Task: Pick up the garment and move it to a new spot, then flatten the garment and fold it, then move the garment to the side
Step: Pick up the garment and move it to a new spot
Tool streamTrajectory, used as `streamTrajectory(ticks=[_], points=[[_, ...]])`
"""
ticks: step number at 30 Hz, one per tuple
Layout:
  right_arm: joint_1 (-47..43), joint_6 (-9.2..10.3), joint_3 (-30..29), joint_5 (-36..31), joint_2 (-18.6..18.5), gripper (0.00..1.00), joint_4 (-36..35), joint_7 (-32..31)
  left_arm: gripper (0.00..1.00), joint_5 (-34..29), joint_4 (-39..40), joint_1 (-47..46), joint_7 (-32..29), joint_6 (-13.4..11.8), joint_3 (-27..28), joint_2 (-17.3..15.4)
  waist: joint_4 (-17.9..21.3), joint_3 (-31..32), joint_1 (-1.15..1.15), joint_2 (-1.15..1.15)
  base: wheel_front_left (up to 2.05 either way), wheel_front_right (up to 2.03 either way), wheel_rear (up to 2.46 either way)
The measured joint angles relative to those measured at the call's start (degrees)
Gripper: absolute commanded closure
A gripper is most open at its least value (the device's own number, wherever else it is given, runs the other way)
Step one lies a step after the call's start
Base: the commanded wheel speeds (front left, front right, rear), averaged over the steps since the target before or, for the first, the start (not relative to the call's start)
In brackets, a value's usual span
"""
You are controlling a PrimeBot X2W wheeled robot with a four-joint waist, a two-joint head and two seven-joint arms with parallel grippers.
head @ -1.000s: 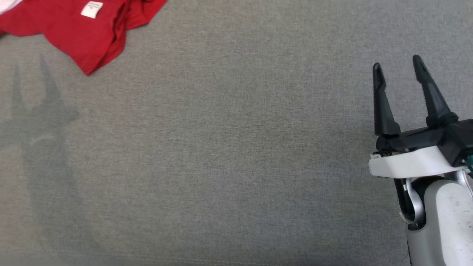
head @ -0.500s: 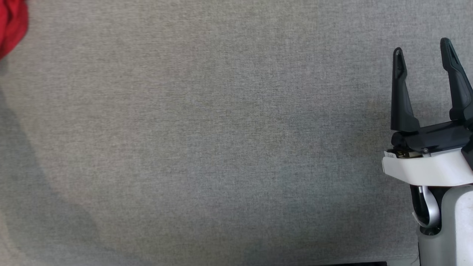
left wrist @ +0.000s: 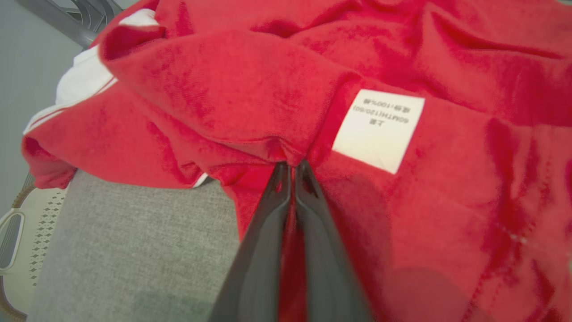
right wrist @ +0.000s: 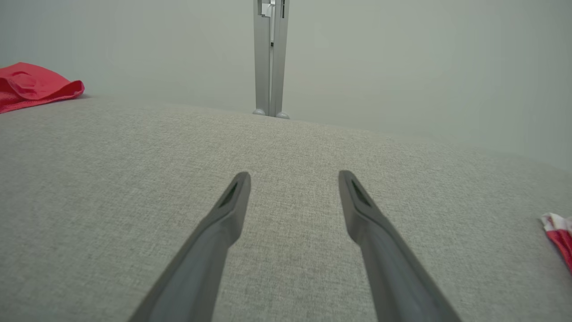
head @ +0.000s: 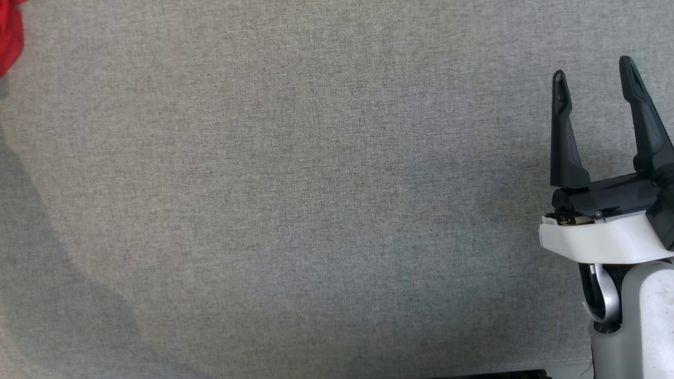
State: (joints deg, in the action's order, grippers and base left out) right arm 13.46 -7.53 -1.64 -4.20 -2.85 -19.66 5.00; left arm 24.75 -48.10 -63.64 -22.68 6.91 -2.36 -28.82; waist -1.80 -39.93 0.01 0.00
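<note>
The garment [left wrist: 250,89] is a crumpled red top with white trim and a white care label [left wrist: 377,129]. It lies bunched on the grey cloth surface [left wrist: 134,250] in the left wrist view. My left gripper [left wrist: 291,169] is shut on a fold of the garment just left of the label. A red edge of the garment [head: 9,37] peeks in at the head view's top left corner, and the garment [right wrist: 31,87] also sits far left in the right wrist view. My right gripper [head: 592,79] stands open over bare cloth at the right, nothing between its fingers [right wrist: 232,201].
The grey cloth surface [head: 295,200] stretches wide between the garment and my right arm. A grey metal post [right wrist: 270,58] stands beyond the far edge against a pale wall. A red and white scrap [right wrist: 558,235] lies at the right. A white perforated object [left wrist: 18,241] sits below the surface's left edge.
The head camera has swung, so the garment slid off to the top left corner. My left gripper has closed on the garment. My right gripper stays open.
</note>
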Motion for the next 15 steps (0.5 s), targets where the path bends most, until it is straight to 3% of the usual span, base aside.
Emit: streamTrajectory(ticks=[8,15], points=[[0.32,0.0,0.42,1.69,0.01,0.0,3.7,1.88,1.0,0.43,0.32,-0.76,2.14,0.24,-2.38,-1.72,0.43,4.08,0.0,0.0,0.0,0.0,0.0],[-0.08,0.0,-0.11,3.75,0.0,0.0,7.82,3.74,1.0,1.12,5.21,-1.49,3.11,0.4,-7.28,-1.94,1.06,9.62,0.0,0.0,0.0,0.0,0.0]])
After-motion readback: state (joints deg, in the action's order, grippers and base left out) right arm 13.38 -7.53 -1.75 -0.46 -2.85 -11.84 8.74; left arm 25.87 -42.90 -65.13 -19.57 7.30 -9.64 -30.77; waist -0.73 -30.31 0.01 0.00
